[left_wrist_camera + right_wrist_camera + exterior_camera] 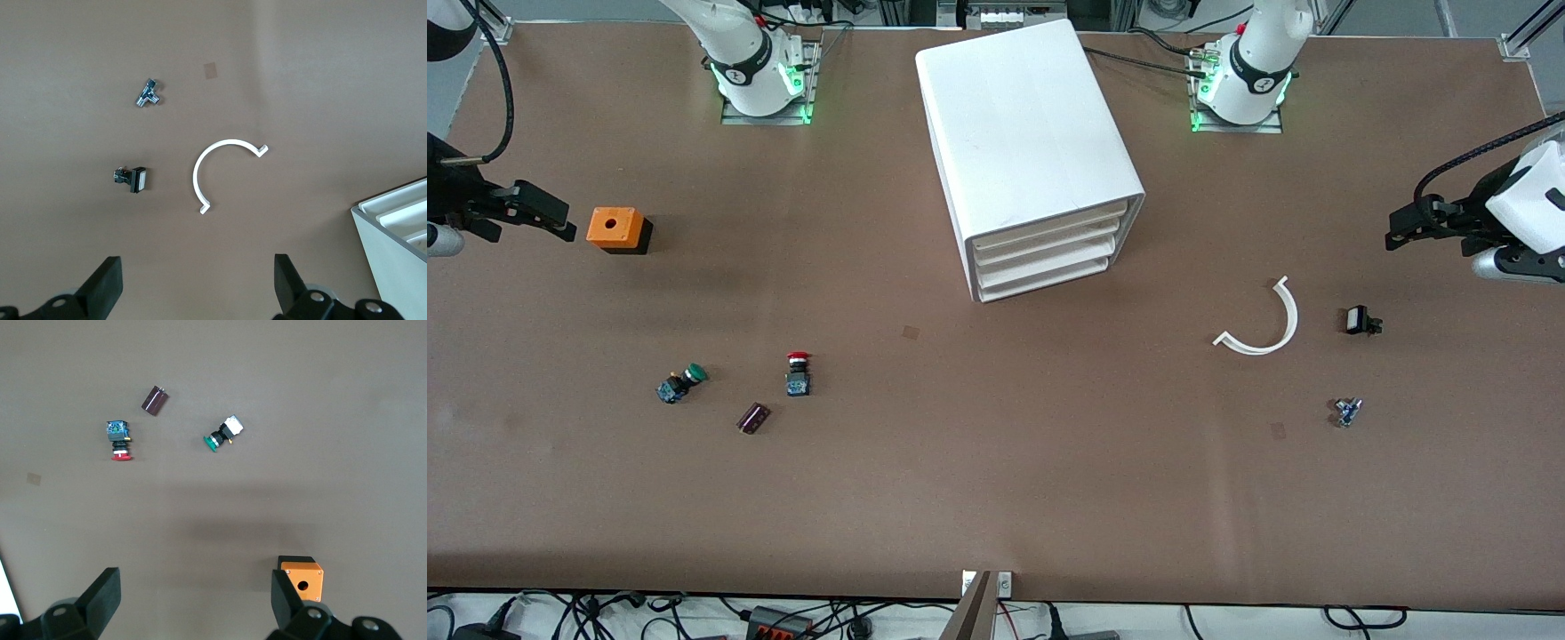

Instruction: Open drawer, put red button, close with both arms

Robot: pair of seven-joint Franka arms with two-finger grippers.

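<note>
So the red button (798, 372) just sits on the table (996, 498), between a green-capped switch (681, 384) and the white drawer unit (1032, 156), drawers closed. Left gripper (1398, 233) and right gripper (560, 222) hover at the table's ends, jaws spread, holding nothing.

Orange box (615, 227), green-capped switch (681, 382), white curved strip (1263, 322), brown table (996, 498).

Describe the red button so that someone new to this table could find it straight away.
Start at the white drawer cabinet in the middle of the table and look nearer the front camera, toward the right arm's end. Three small parts lie there; the red button is the one nearest the cabinet. Its red cap sets it apart from the green-capped switch and the dark maroon block.
</note>
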